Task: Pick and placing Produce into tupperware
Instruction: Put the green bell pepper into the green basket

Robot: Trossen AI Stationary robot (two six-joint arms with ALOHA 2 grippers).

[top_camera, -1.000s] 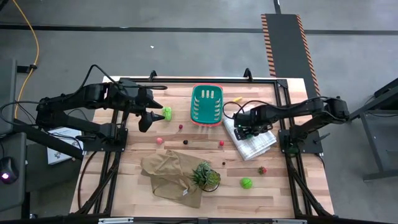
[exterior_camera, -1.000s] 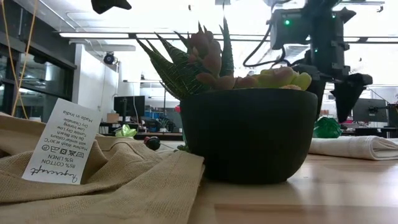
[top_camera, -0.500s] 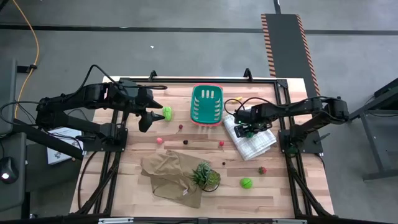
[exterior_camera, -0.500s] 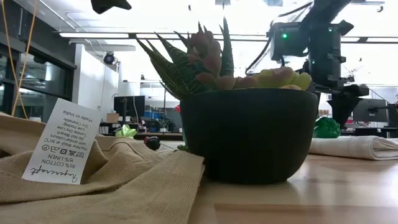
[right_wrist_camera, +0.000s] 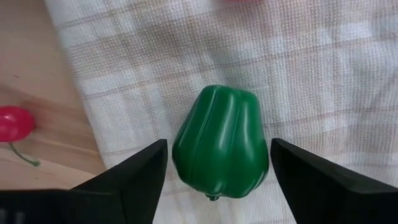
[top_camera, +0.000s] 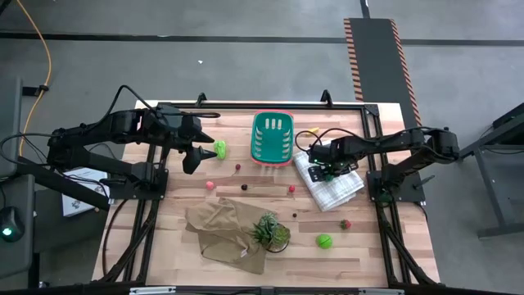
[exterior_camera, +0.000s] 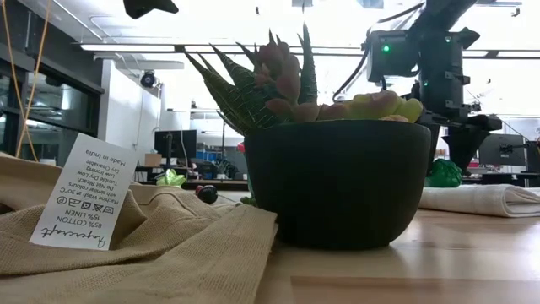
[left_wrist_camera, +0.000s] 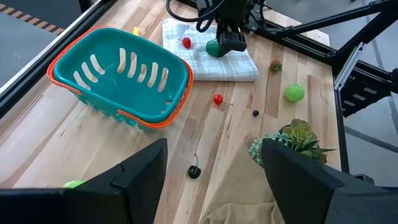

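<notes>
Teal plastic marked the tupperware (top_camera: 273,137) at twelve o'clock on the wooden worktop (top_camera: 360,254) in the high view. The right gripper (top_camera: 327,172) reached in from three o'clock, arm stretched low over the checked cloth (top_camera: 337,188) just beside the basket. The left gripper (top_camera: 196,152) hung at ten o'clock with a light green piece (top_camera: 219,148) beside it, jaws apart.

In the low view, the right arm came down behind the potted plant (exterior_camera: 337,181), above a dark green pepper (exterior_camera: 443,173) on the cloth.

The left wrist view showed the right gripper standing straight down over that pepper, a red ball (left_wrist_camera: 186,42) lying near it on the cloth.

In the right wrist view, the pepper lay between the jaws, which stood apart on either side without touching it.
</notes>
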